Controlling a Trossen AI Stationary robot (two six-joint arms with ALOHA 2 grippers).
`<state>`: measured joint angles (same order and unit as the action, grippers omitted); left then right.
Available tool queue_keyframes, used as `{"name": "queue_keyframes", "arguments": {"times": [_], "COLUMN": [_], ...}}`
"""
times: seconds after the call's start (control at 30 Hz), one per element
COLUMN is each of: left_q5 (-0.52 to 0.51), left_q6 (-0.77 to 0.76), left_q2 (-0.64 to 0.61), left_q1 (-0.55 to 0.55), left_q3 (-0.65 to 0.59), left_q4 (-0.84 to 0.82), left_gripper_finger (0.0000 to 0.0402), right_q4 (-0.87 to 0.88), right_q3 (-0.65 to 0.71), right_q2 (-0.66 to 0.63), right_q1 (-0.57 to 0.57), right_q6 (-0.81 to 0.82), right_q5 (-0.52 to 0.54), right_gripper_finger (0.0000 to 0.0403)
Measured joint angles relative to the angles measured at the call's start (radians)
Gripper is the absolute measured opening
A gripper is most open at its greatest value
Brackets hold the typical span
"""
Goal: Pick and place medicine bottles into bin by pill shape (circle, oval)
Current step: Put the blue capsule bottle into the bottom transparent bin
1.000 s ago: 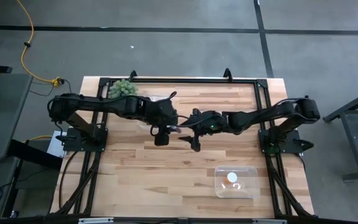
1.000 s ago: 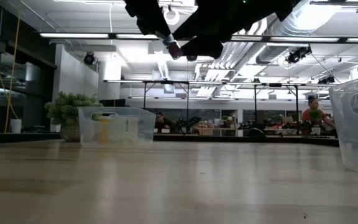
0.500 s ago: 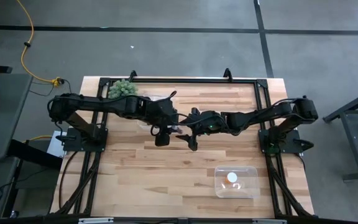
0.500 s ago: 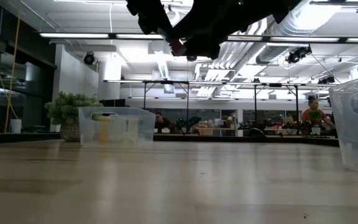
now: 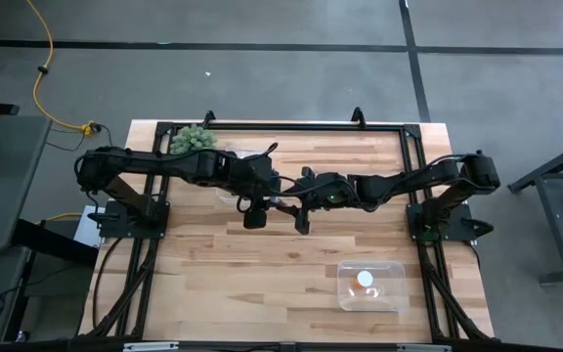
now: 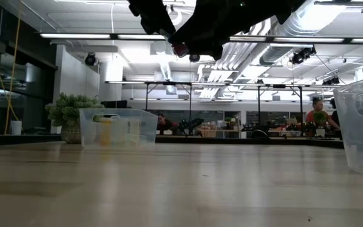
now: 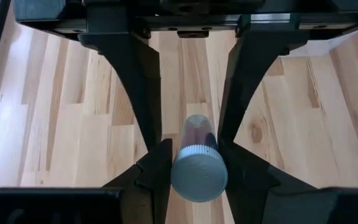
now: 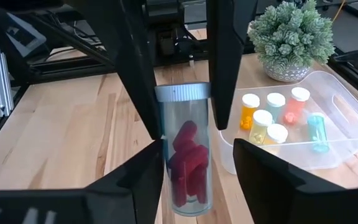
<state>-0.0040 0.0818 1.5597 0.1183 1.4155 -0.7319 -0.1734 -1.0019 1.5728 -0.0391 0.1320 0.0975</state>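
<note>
Right wrist view, closest: clear cylinder bottle (image 8: pixel 184 155) of chunky red pills, ribbed white cap, pinched by the left gripper (image 7: pixel 194 165); right gripper (image 8: pixel 194 168) fingers flank it, contact unclear. Beyond, 2 o'clock: glossy bin (image 8: pixel 328 134) of bottles.

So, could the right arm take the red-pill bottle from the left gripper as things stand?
Probably yes: the right gripper stands open around the free end of the bottle, clear of where the left gripper clamps it.
</note>
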Motion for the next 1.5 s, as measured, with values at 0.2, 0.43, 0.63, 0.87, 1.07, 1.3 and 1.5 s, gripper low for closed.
{"name": "queue_keyframes", "arguments": {"times": [0.2,0.43,0.63,0.87,1.07,1.3,1.5], "left_q5": [-0.001,-0.003,-0.004,-0.005,-0.005,-0.005,-0.004], "left_q6": [0.0,0.0,0.0,0.0,0.0,0.0,0.0], "left_q2": [0.0,0.0,0.0,0.0,0.0,0.0,0.0], "left_q1": [0.001,0.001,0.001,0.001,0.001,0.001,0.001], "left_q3": [0.0,0.0,0.0,0.0,0.0,0.0,0.0], "left_q4": [0.0,0.0,0.0,0.0,0.0,0.0,0.0], "left_gripper_finger": [0.0113,0.0113,0.0113,0.0113,0.0115,0.0119,0.0119], "right_q4": [0.004,0.004,0.003,0.003,0.003,0.003,0.003], "right_q3": [0.0,0.001,0.001,0.001,0.001,0.001,0.001], "right_q2": [0.0,0.0,0.0,0.0,0.0,0.0,0.0], "right_q1": [0.0,0.0,0.0,0.0,0.0,0.0,0.0], "right_q6": [-0.001,-0.001,-0.001,-0.001,-0.002,-0.002,-0.002], "right_q5": [-0.006,-0.011,-0.012,-0.012,-0.012,-0.012,-0.012], "right_gripper_finger": [0.0174,0.0151,0.0128,0.0117,0.0116,0.0116,0.0116]}}
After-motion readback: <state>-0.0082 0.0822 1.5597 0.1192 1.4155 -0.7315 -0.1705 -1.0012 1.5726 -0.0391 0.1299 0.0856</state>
